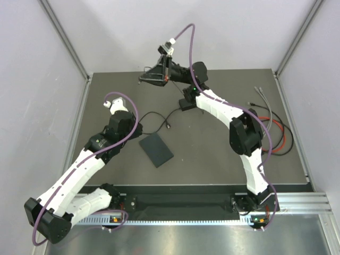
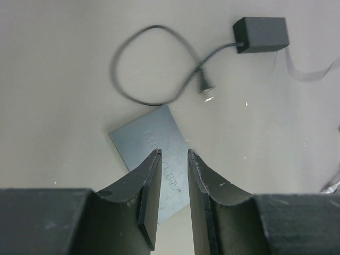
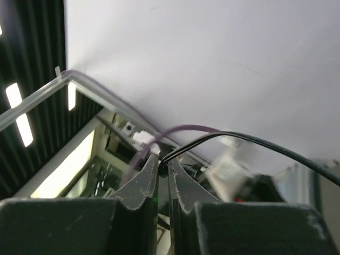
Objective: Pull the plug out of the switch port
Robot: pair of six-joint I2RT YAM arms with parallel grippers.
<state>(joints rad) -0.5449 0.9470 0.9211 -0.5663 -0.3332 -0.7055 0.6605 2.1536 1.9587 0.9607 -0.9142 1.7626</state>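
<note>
Switch (image 1: 156,150) lay flat on the table (image 1: 223,159), just below centre of the top view, turned on the diagonal, lettered face up; its sockets didn't show in any view. You had the left gripper (image 2: 172,154) over it. In the left wrist view the two fingers (image 2: 151,186) crossed the switch's near corner at lower centre, jaws part-way apart with a narrow gap and nothing between them, only the switch's top seen behind. Couldn't tell whether the tips touched the box or hung clear of it. Higher in that view the plug (image 2: 204,85) lay loose on the table, near the switch's far corner but apart from it. Its lead (image 2: 113,69) looped out left and ran back to the brick (image 2: 261,34) at upper right. Your right gripper (image 3: 163,159) was up off the table at upper centre of the top view, at the end of the stretched right arm (image 1: 218,109). Its jaws were closed to a sliver. A thin black cord (image 3: 255,139) arched in from the right of the right wrist view and ended at the tips, looking pinched there; where its far end went, couldn't tell. A purple cable (image 3: 183,127) curved behind the tips. Loose cables (image 1: 280,139) lay at the table's right side.
</note>
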